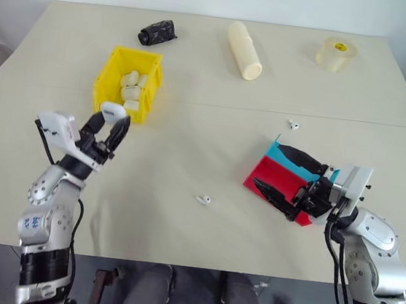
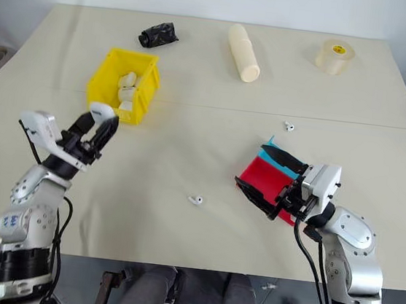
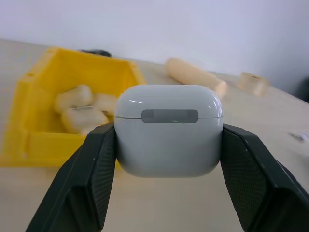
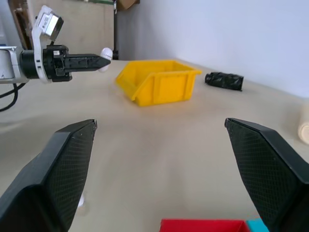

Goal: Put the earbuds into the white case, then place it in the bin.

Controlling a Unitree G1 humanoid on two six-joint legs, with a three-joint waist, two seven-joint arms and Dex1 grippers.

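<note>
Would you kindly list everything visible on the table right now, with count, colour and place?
white case: one, white, lid shut, held above the table near the bin
bin: one, yellow, table's left, holding cream pieces
earbuds: two, white, loose; one mid-table, one beyond the trays
trays: red and blue, table's right
cylinder: one, cream, far middle
tape roll: one, pale yellow, far right
black bundle: one, far left
left tool: shut on the case
right tool: open, over the trays
</note>
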